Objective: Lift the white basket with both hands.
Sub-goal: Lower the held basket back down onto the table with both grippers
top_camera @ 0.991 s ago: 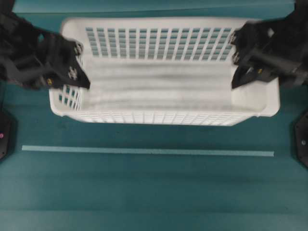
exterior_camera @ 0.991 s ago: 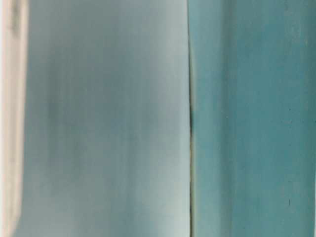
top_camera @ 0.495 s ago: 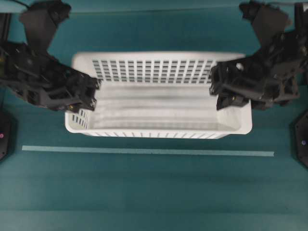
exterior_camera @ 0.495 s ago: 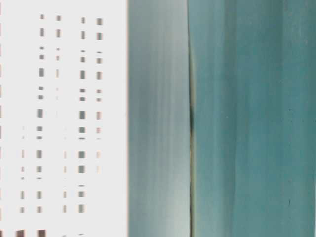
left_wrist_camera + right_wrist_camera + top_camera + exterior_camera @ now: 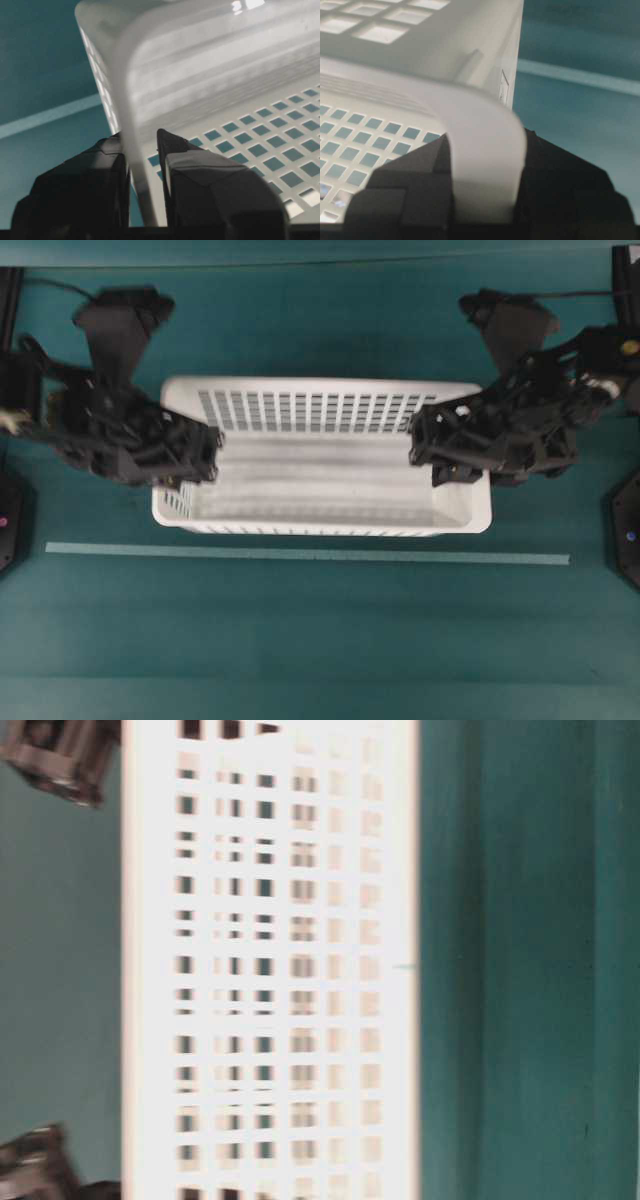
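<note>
Left end effector (image 5: 141, 150): two black fingers (image 5: 200, 185) clamped on the rim of the white basket (image 5: 220, 90), one outside the wall, one inside, lower centre of the left wrist view. In the overhead view it sits at the basket's left short end (image 5: 190, 455).

Right end effector (image 5: 482, 175): closed on the opposite short rim, a finger on either side of the curved lip, bottom of the right wrist view; overhead it shows at centre right (image 5: 440, 450).

White basket (image 5: 320, 455): centre of the overhead frame, held between both end effectors, above the pale tape line (image 5: 300, 556) on the green desk (image 5: 300, 640). Whether its floor touches the desk cannot be told.

Handling, as judged: empty, thin slotted plastic, so light. Long walls likely flex or twist if the two ends rise unevenly. Smooth glossy rim; narrow pinch could slip. Best hold is the rolled rim at mid-length of each short end, as taken now.
</note>
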Controlling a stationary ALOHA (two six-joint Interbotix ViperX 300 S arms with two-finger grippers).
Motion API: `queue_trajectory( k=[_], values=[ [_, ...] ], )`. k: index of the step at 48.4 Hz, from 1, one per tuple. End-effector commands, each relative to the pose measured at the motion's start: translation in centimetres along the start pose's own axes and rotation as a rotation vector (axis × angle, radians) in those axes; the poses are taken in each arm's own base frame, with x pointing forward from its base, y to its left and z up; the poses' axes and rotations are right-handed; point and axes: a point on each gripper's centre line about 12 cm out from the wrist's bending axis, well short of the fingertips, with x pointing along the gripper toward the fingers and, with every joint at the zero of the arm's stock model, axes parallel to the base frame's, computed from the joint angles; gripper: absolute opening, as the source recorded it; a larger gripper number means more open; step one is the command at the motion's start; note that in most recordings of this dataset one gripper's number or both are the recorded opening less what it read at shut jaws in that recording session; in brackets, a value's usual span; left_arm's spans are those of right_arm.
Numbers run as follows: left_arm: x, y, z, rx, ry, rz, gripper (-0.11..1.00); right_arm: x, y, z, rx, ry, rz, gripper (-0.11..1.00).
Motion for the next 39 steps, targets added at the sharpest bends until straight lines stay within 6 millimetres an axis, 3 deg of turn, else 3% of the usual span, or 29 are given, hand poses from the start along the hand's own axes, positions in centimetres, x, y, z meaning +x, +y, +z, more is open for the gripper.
queue_trajectory(
  k=[1, 15, 26, 39],
  values=[
    [1.1, -0.9, 0.3, 0.001, -0.017, -0.054, 0.12, 1.9, 0.6, 0.2, -0.039, -0.003, 0.001, 0.17],
    [3.3, 0.5, 0.1, -0.006, -0.005, 0.005, 0.09, 4.5, -0.5, 0.4, -0.065, 0.009, -0.060, 0.17],
    [6.3, 2.1, -0.5, -0.005, 0.005, 0.030, 0.09, 6.0, -1.9, 0.2, -0.058, 0.011, -0.083, 0.17],
    [7.9, 2.5, -0.4, -0.006, 0.008, 0.046, 0.09, 8.2, -2.5, 0.2, -0.055, -0.014, -0.045, 0.17]
  ],
)
